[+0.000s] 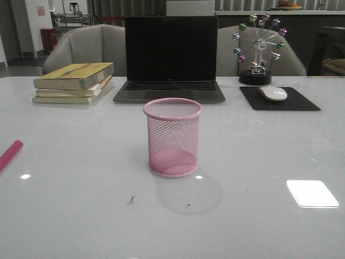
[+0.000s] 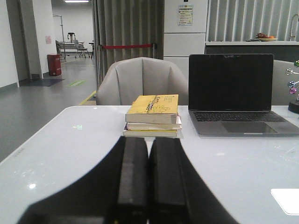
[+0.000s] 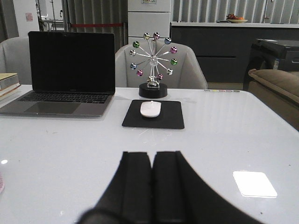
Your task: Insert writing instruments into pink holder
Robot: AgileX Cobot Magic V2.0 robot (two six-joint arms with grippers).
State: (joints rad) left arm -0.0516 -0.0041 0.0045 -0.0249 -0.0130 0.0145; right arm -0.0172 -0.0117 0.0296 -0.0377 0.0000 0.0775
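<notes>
The pink holder (image 1: 173, 137), a wire-mesh cup, stands upright and empty in the middle of the white table (image 1: 81, 216). A magenta pink marker (image 1: 9, 155) lies at the table's left edge, partly cut off by the frame. No other writing instrument shows. Neither gripper appears in the front view. In the left wrist view my left gripper (image 2: 149, 140) is shut with nothing between its fingers, pointing toward the books. In the right wrist view my right gripper (image 3: 153, 154) is also shut and empty, pointing toward the mouse pad.
Behind the cup sit an open laptop (image 1: 170, 59), a stack of books (image 1: 74, 82) at back left, and at back right a mouse (image 1: 273, 93) on a black pad (image 1: 280, 100) with a ferris-wheel ornament (image 1: 257, 48). Grey chairs (image 1: 83, 46) stand beyond the table.
</notes>
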